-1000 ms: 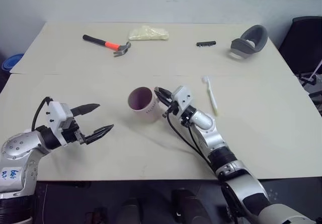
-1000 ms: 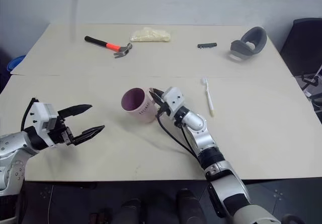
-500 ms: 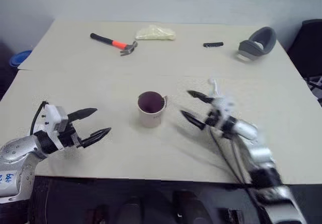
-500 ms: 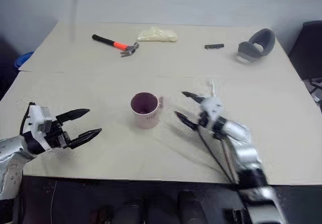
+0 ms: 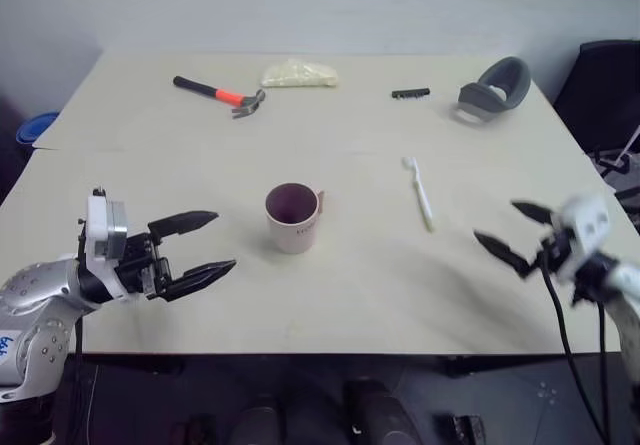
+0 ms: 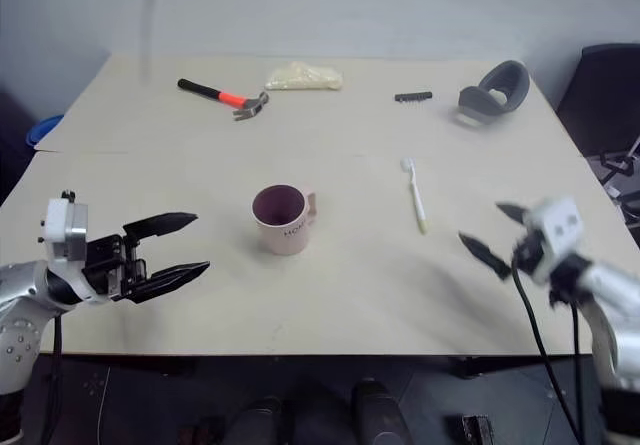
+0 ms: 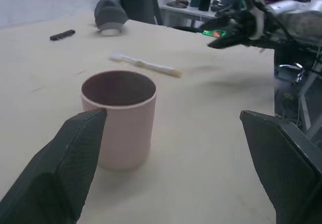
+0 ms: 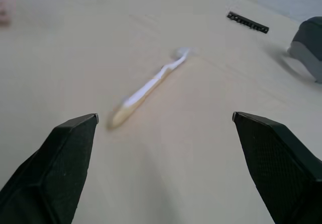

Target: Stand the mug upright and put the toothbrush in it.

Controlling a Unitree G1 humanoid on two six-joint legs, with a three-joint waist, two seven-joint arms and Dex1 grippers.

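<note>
Two claws hang spread and empty over the counter's [image 5: 330,305] near edge: my left claw [image 5: 195,250] near its left side, my right claw [image 5: 515,235] far to the right. Between them I see the mug [image 5: 293,217] standing upright, nearer the left claw, nothing in it. Right of it lies the toothbrush [image 5: 419,191], flat, head pointing away, apart from both claws. Farther back sit a hammer [image 5: 218,93], a yellowish bag [image 5: 298,73], a short black bar [image 5: 410,93] and a grey headset [image 5: 494,85].

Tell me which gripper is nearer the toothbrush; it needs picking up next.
Right. The right gripper hangs open just right of the toothbrush; the left gripper sits left of the mug.
</note>
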